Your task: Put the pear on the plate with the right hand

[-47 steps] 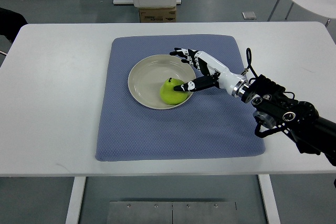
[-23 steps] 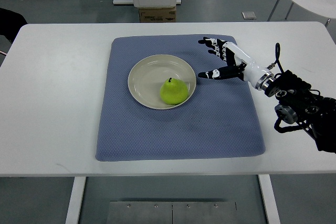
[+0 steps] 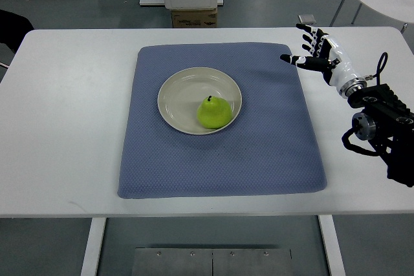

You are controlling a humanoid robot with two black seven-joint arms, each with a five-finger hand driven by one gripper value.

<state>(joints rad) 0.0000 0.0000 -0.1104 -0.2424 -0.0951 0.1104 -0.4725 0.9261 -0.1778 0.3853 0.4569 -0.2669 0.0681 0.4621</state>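
green pear (image 3: 215,112) sits on our plate (image 3: 181,95); our right hand (image 3: 318,53) hovers open, empty, well apart

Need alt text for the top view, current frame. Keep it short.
A green pear sits on a cream plate in the middle of a blue mat on a white table. The robot's right hand hovers open and empty near the mat's far right corner, clear of the plate; no left arm is in view.
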